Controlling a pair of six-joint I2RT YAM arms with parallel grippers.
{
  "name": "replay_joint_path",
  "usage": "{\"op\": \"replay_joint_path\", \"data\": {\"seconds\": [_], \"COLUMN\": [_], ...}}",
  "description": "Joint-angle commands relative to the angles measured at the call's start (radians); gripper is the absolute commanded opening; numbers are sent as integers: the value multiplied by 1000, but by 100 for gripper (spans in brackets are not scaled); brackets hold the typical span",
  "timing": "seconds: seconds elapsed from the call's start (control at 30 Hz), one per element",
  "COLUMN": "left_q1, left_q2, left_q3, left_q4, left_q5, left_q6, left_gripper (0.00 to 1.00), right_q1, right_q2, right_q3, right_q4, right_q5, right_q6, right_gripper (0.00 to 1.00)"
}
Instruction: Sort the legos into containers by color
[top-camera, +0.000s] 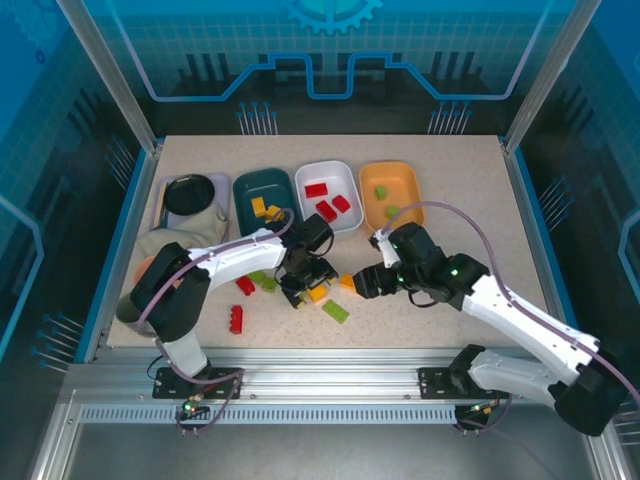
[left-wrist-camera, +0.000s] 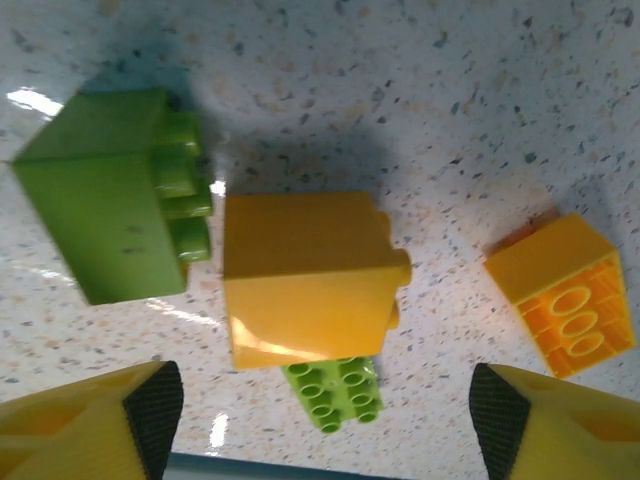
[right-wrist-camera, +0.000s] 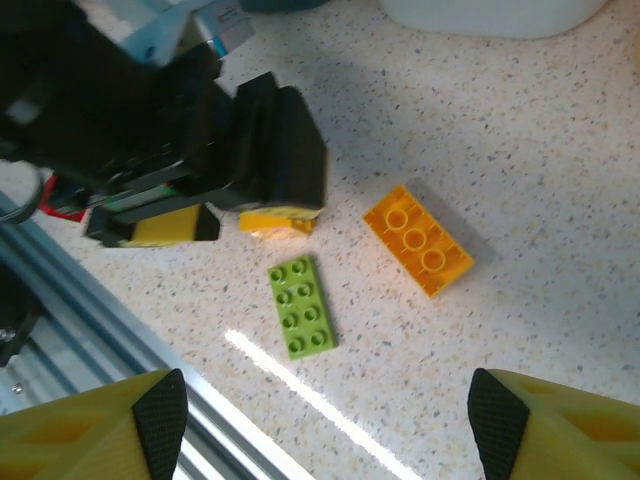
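Now both jaws are wide open above the loose bricks

Closest to the arm bases, a red studded plastic brick (top-camera: 236, 319) lies alone on the speckled table (top-camera: 470, 180). A little farther in, a flat light-green plastic brick (top-camera: 335, 311) lies studs up.

The left jaws, at the end of the white left arm (top-camera: 235, 258), hang right over a yellow plastic brick (left-wrist-camera: 305, 280). They are spread wide and pinch nothing. In the left wrist view their yellow fingertips (left-wrist-camera: 90, 425) sit low in the two corners, with the yellow brick in the space ahead of them. A big green plastic brick (left-wrist-camera: 110, 195) lies on its side just beside the yellow one. An orange plastic brick (left-wrist-camera: 565, 295) lies apart on the other side.

The right jaws, on the white right arm (top-camera: 500, 300), are spread wide too and hold nothing. The flat green brick and the orange brick lie on the table in front of them.

Farthest away, three trays stand in a row. The dark teal plastic tray (top-camera: 275, 185) holds yellow bricks (top-camera: 258, 207). The white plastic tray (top-camera: 340, 172) holds three red bricks (top-camera: 316, 189). The orange plastic tray (top-camera: 403, 185) holds two green bricks (top-camera: 380, 192).
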Motion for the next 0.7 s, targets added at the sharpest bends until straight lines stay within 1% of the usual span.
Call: {"op": "replay_joint_path", "data": {"seconds": [0.0,0.17,0.37,0.5,0.67], "left_q1": [-12,-31,-40,-50,-49], "left_q2": [43,69,94,69,-33], "left_q3": [30,31,41,65,142], "left_q4": [-12,-38,-20,-40,-135], "left_q5": [-37,-59,-85,-115,-227], "left_q6": [-36,-39,-19,2,66], "left_gripper": [74,66,51,43,41], "right_q1": [-4,-19,-32,-33,-34], "right_q2": [-61,-116,-124,-125,-127], "right_q3": [-30,-47,-45,-38,-5], "right_q4": [-32,-65,-69,-70,-64], "right_q5": [-55,-56,-59,-56,-55], "right_q6": [5,16,20,26,32], "right_gripper": [78,78,78,77,76]}}
